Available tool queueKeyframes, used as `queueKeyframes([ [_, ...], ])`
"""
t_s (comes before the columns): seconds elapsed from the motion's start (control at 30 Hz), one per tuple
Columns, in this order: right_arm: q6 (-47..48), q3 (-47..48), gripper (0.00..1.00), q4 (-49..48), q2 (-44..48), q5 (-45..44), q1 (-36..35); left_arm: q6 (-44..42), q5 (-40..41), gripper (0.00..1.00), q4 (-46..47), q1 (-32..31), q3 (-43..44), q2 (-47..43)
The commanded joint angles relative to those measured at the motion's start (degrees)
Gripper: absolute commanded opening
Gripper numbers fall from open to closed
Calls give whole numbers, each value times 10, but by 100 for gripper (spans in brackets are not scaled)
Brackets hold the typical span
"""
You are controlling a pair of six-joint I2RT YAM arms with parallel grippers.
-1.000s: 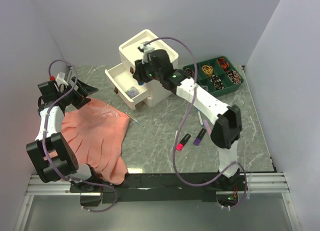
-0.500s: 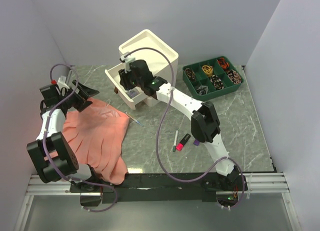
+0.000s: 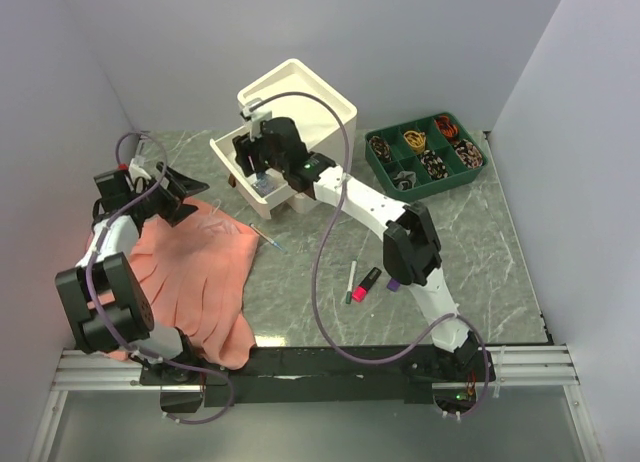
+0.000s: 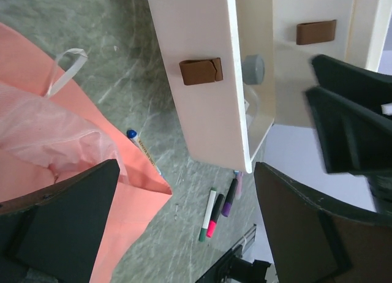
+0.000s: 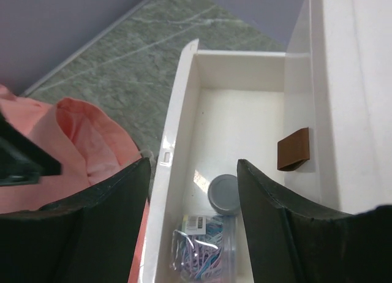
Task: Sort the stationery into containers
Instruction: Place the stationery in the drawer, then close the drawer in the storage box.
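The cream-white cabinet point(image 3: 298, 104) has one drawer point(image 3: 232, 154) pulled out to the left. My right gripper point(image 3: 262, 164) hangs open and empty over this drawer. In the right wrist view point(image 5: 193, 168) the drawer point(image 5: 245, 120) holds a grey round cap point(image 5: 223, 194) and a bag of coloured clips point(image 5: 205, 249). My left gripper point(image 3: 172, 187) is open and empty above the salmon cloth's far edge. A green-capped marker point(image 3: 350, 280), a pink highlighter point(image 3: 367, 284) and a purple highlighter point(image 3: 396, 281) lie on the table. A blue-tipped pen point(image 3: 268, 237) lies by the cloth.
The salmon-pink cloth point(image 3: 190, 272) covers the left of the table. A green compartment tray point(image 3: 425, 152) with small items stands at the back right. The left wrist view shows the drawer front point(image 4: 202, 111), the pen point(image 4: 138, 143) and the markers point(image 4: 211, 214).
My right arm has shifted a little left and lower over the open drawer. My left gripper has shifted a little right and nearer, over the cloth's edge.
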State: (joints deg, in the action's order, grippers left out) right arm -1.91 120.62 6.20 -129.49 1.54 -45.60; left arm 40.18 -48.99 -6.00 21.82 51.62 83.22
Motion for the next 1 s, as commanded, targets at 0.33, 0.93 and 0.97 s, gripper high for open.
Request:
queueKeyframes([
  [0.33, 94, -68, 1, -169, 156, -94, 32, 144, -75, 2, 176, -76, 85, 157],
  [0.93, 104, 31, 0, -38, 44, -65, 65, 147, -90, 1, 193, -146, 174, 258],
  [0.97, 106, 36, 0, -32, 41, -55, 66, 149, -91, 1, 195, -151, 178, 261],
])
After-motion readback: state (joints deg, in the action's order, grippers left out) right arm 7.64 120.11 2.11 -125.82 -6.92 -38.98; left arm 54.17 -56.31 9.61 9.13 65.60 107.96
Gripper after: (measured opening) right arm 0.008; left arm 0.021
